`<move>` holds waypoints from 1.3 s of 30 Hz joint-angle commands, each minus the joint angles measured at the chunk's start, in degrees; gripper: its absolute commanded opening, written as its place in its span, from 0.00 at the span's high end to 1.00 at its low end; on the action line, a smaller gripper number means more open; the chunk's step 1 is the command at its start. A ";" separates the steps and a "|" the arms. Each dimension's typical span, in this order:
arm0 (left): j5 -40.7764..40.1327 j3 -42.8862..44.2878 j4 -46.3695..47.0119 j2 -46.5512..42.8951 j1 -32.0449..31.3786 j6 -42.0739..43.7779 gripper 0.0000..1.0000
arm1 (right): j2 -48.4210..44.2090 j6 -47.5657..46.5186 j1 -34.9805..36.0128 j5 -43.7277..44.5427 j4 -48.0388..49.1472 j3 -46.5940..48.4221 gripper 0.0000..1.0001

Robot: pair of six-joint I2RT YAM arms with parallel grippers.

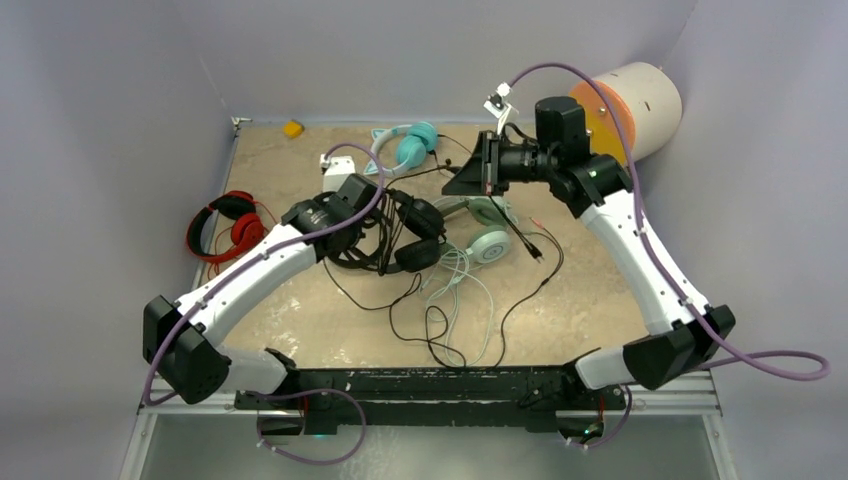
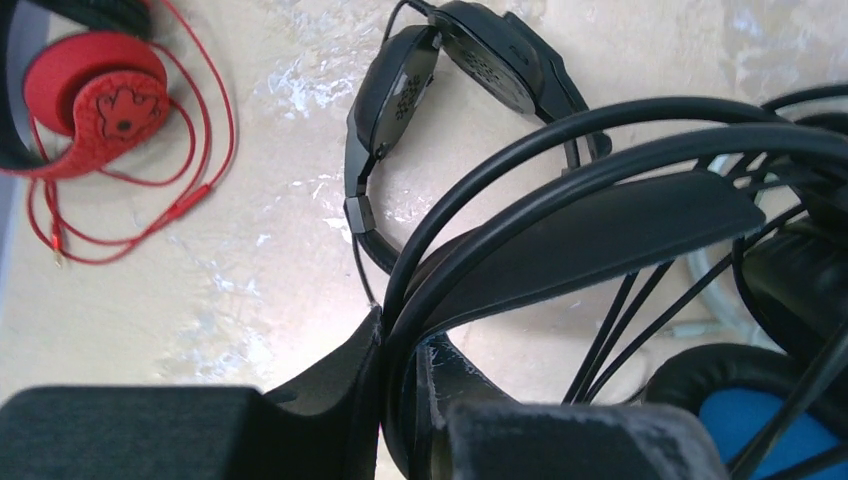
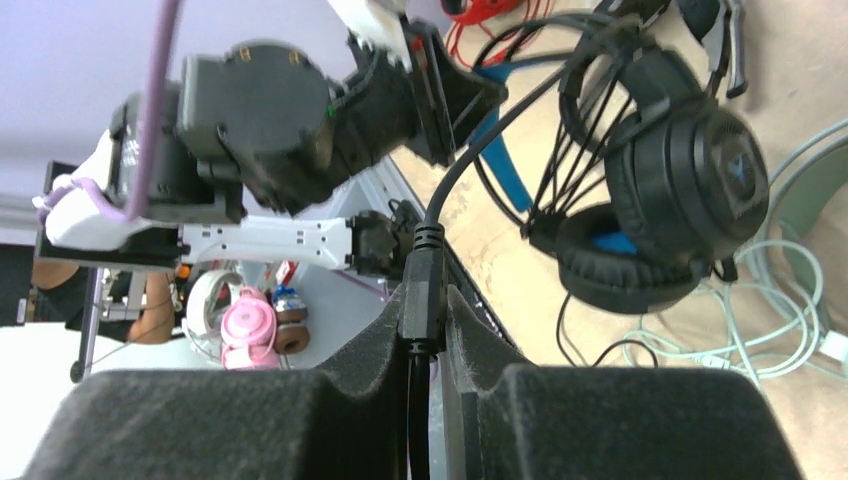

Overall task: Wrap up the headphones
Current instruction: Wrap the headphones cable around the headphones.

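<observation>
My left gripper (image 1: 368,203) is shut on the headband of the black headphones with the blue inner band (image 1: 412,232), held above the table; black cable runs across the band (image 2: 600,215). In the left wrist view the fingers (image 2: 345,380) pinch the band and cable. My right gripper (image 1: 468,178) is shut on this headset's black cable (image 3: 424,290), at a thick moulded piece; its earcup (image 3: 690,170) hangs beyond. Red headphones (image 1: 225,225) lie at the left and show in the left wrist view (image 2: 95,95). Small all-black headphones (image 2: 450,80) lie below. Mint-green headphones (image 1: 487,240) lie to the right and teal cat-eared headphones (image 1: 410,145) lie behind.
A big cream drum with an orange face (image 1: 630,100) stands at the back right, just behind my right arm. A small yellow object (image 1: 292,128) lies at the back left. Loose black cable (image 1: 440,325) and mint cable (image 1: 470,290) trail over the table's middle towards the front.
</observation>
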 commanded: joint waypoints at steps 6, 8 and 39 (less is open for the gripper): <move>10.05 7.64 -3.85 0.51 13.86 -25.08 1.00 | -6.90 1.26 7.75 2.99 6.85 -9.09 1.00; 11.36 9.46 -5.08 1.21 14.45 -28.51 1.00 | -6.91 1.45 10.15 4.38 7.96 -11.36 1.00; 15.42 17.27 -8.93 -6.75 15.97 -31.34 1.00 | -8.13 3.02 22.77 23.38 38.80 -42.42 0.49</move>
